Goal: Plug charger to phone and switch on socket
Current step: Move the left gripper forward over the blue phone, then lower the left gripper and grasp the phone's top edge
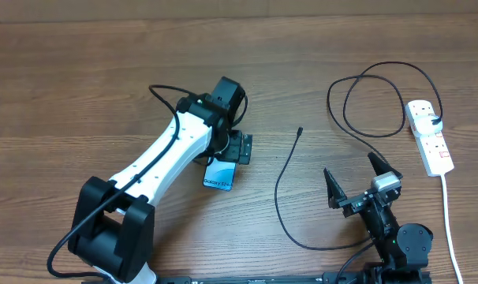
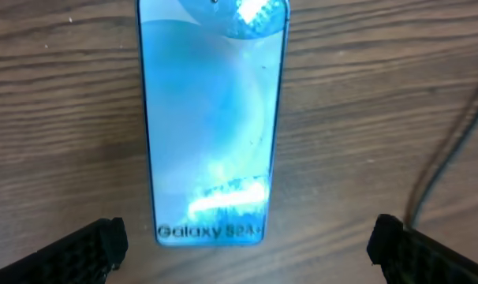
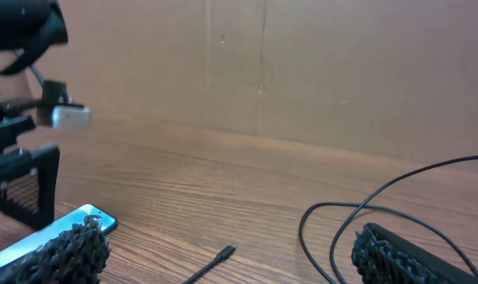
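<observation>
The phone (image 1: 220,175) lies flat on the wooden table, blue screen up, with "Galaxy S24" text at its near short edge; it takes up the middle of the left wrist view (image 2: 211,118). My left gripper (image 1: 237,148) hovers over the phone's far end, open, its fingers (image 2: 247,244) wide of the phone and not touching it. The charger, a thin black cable (image 1: 282,185), loops on the table with its plug tip (image 1: 300,130) free; the tip also shows in the right wrist view (image 3: 223,253). My right gripper (image 1: 356,175) is open and empty, near the table's front, its fingers (image 3: 231,256) either side of the view. The socket (image 1: 429,136) lies at the far right.
The power strip's thick white cord (image 1: 450,229) runs down toward the front edge at the right. The cable's far loops (image 1: 373,99) lie left of the strip. A cardboard-coloured wall (image 3: 302,71) stands behind the table.
</observation>
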{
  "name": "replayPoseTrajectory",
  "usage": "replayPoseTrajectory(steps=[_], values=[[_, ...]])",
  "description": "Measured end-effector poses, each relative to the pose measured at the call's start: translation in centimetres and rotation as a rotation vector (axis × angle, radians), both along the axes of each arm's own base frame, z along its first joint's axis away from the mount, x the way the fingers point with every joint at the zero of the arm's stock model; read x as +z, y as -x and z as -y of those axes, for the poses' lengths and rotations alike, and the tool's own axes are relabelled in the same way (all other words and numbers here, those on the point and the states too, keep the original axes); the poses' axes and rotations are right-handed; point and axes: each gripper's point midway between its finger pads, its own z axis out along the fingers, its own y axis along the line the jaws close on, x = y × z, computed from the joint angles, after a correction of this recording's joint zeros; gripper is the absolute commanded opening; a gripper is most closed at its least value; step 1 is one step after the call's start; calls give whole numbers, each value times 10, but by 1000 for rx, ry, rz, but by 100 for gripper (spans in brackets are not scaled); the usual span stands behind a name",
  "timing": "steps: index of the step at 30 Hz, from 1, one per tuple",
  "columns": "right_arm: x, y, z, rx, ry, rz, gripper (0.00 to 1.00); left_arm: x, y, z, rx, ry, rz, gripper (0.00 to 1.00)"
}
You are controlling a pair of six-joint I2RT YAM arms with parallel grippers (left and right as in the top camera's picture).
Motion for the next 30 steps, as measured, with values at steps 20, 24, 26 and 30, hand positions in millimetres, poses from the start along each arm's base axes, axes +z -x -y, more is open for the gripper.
replayPoseTrajectory(steps=[20,24,26,30], values=[[0,0,0,0,0,1,100,-71,0,-13,17,-101,-48,100],[0,0,0,0,0,0,100,-71,-2,-13,21,-105,-46,82],[0,0,0,0,0,0,100,-70,-3,-12,19,-107,-50,77],[0,0,0,0,0,1,100,-69,-6,-14,37,-125,-50,79]])
